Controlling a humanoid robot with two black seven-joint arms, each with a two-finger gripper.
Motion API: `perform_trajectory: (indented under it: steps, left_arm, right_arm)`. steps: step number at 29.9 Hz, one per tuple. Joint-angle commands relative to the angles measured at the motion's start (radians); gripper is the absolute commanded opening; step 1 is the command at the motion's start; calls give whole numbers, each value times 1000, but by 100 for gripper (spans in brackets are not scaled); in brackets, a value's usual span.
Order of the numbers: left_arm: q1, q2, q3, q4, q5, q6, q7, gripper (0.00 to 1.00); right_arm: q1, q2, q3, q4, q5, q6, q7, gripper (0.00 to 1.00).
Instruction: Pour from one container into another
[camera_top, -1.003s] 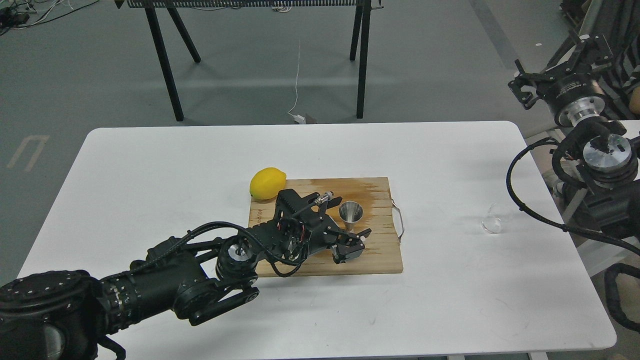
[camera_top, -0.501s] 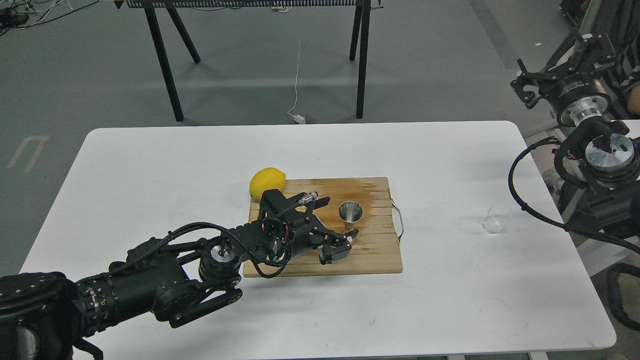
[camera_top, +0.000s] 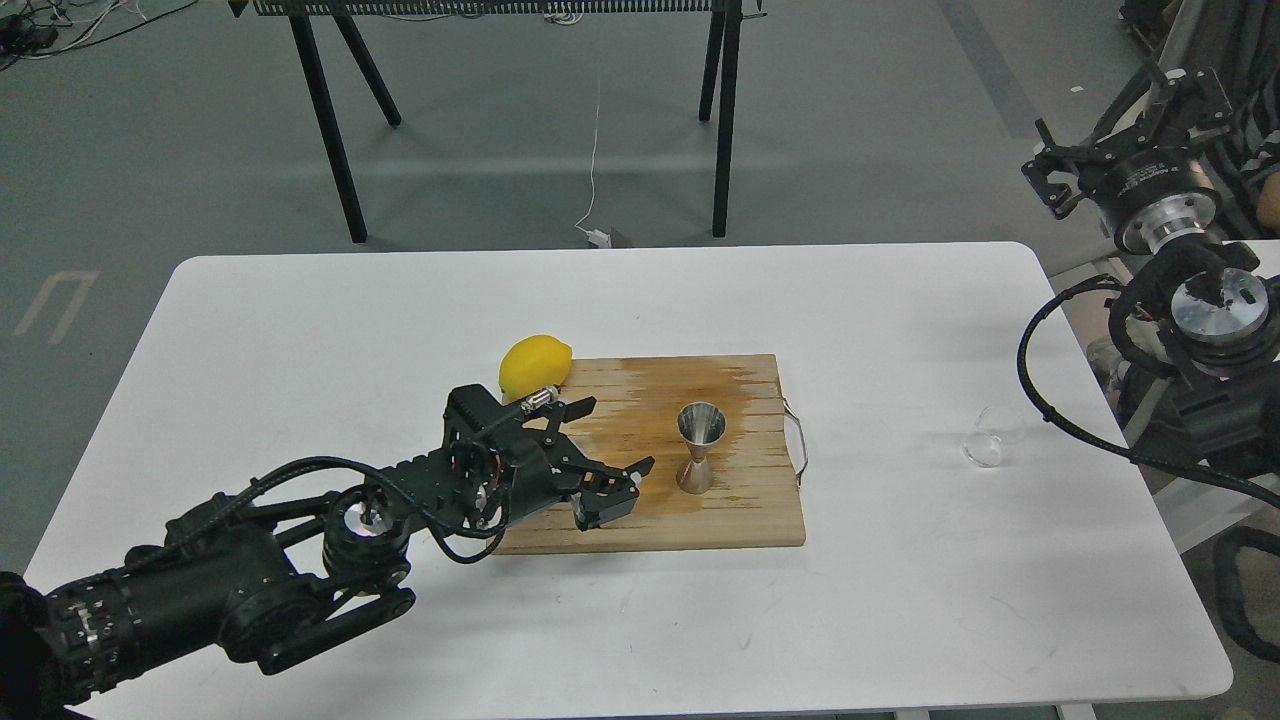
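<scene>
Steel jigger (camera_top: 702, 447) upright on cutting board (camera_top: 760, 520); clear cup (camera_top: 984, 447) far right, untouched. Left gripper (camera_top: 622, 484) open, empty. Right gripper (camera_top: 1060, 182) open, empty. Pouring not begun.

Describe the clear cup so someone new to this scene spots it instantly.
Start at the white table and go to its right side, well past the wooden cutting board and its metal handle. There the tiny clear cup sits alone on bare tabletop, near the right edge. Unlike the shiny steel jigger and the yellow lemon, it is see-through and nearly colourless.
</scene>
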Motion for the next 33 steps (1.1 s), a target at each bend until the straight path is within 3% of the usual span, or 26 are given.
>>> perform_trajectory:
  steps: [1,13,20,23,28,31,33]
  left_arm:
    - [4,83,-29,-50,0,17,-7,99]
    - [1,336,-165,-98,0,129,-64,99]
    - [-13,349,-338,-42,-426,130,-64,99]
    - [-25,342,-443,-10,-622,102,-63,99]
    - [-80,313,-546,36,-1055,-11,-56,99]
    - [-152,295,-547,140,-1277,-79,-56,99]
    - [-206,271,-550,270,-1411,-146,-60,99]
  right_arm:
    - [-1,0,-1,-1,0,0,0,99]
    - [-3,2,-9,-3,0,9,-4,99]
    - [0,2,-15,5,-2,6,-1,99]
    - [0,2,-24,6,0,9,-4,99]
    - [-1,0,-26,6,-6,11,-3,99]
    - [0,0,-44,6,-11,11,-3,99]
    - [2,0,-92,14,-11,11,0,99]
